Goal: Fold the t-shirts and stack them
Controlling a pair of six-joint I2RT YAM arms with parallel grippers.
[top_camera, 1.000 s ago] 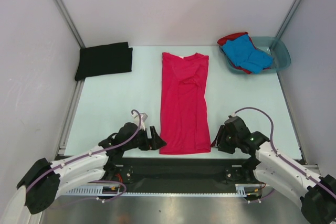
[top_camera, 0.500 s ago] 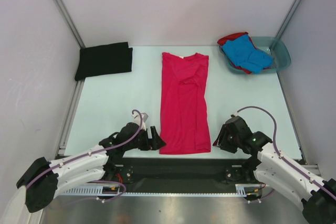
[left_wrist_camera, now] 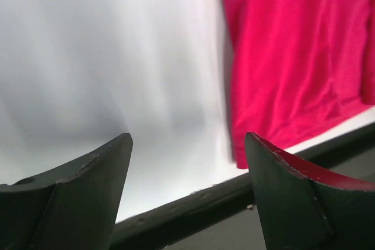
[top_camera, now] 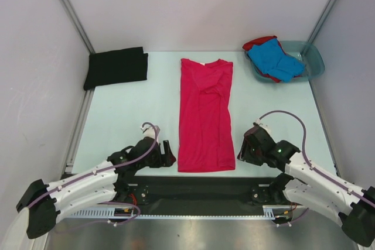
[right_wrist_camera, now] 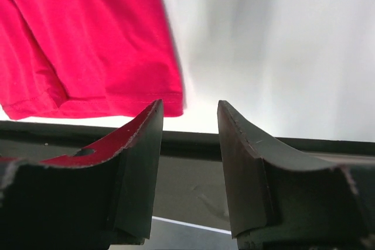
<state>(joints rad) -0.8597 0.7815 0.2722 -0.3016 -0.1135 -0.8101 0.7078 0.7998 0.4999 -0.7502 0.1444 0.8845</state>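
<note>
A magenta-pink t-shirt (top_camera: 205, 118) lies flat on the table, folded into a long strip, collar at the far end. Its hem shows in the left wrist view (left_wrist_camera: 293, 57) and the right wrist view (right_wrist_camera: 88, 39). My left gripper (top_camera: 169, 155) is open and empty, just left of the hem's near left corner. My right gripper (top_camera: 241, 151) is open and empty, just right of the hem's near right corner. A folded black t-shirt (top_camera: 116, 67) lies at the far left. A blue t-shirt (top_camera: 274, 60) lies on a red one (top_camera: 256, 43) in the basin.
A translucent teal basin (top_camera: 313, 60) stands at the far right corner. The table's dark near edge (top_camera: 199, 182) runs just below the shirt hem. Grey walls with metal rails close in left and right.
My left gripper has drawn back a little to the left of the hem. My right gripper has shifted slightly up along the shirt's right edge. The shirts have not moved.
</note>
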